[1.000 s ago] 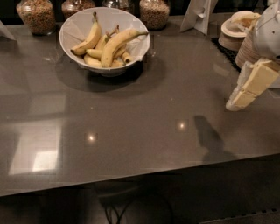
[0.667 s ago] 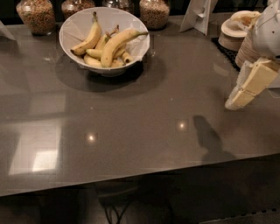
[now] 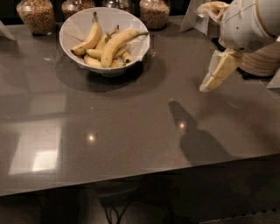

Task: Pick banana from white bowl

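Observation:
The white bowl point(image 3: 74, 27) stands at the back left of the dark table and holds several bananas. The banana point(image 3: 116, 43), the longest and thickest one, lies on top across the bowl's middle, with its thin dark-tipped stem pointing right over the rim. A slimmer banana point(image 3: 89, 40) lies to its left, and short ones lie under them. My gripper point(image 3: 206, 86) hangs at the right of the table, pointing down and left. It is well to the right of the bowl, above the tabletop, with nothing in it.
Glass jars of grain point(image 3: 36, 15) point(image 3: 155, 13) stand in a row behind the bowl. A stack of cream plates and bowls point(image 3: 262, 61) sits at the far right behind my arm. A white card stand point(image 3: 194, 18) is at the back right. The table's front edge point(image 3: 131, 181) runs across below.
My gripper has moved left and a little farther back, toward the bowl. The bowl and the bananas have not moved.

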### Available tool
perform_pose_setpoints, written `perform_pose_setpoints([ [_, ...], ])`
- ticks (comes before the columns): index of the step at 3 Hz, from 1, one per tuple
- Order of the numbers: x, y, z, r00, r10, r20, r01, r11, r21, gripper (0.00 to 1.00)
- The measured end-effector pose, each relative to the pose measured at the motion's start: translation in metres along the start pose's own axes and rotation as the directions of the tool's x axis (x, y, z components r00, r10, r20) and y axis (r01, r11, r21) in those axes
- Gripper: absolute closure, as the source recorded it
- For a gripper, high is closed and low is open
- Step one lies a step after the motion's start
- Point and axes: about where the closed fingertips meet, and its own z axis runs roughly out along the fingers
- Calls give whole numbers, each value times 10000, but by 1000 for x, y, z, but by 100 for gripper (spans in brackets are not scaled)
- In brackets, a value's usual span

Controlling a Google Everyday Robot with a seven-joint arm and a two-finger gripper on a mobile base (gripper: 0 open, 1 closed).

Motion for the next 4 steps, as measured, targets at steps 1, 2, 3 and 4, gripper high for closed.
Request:
perform_pose_setpoints([
  [1,-13,-30,27,9944,-849,625,822,9956,444,0],
  [2,-25,-56,47,9857,-1380,966,1309,9884,765,0],
  [3,-25,-56,47,9856,-1386,966,1315,9883,768,0],
  [4,-31,-60,51,9790,-1787,983,1696,9810,941,0],
])
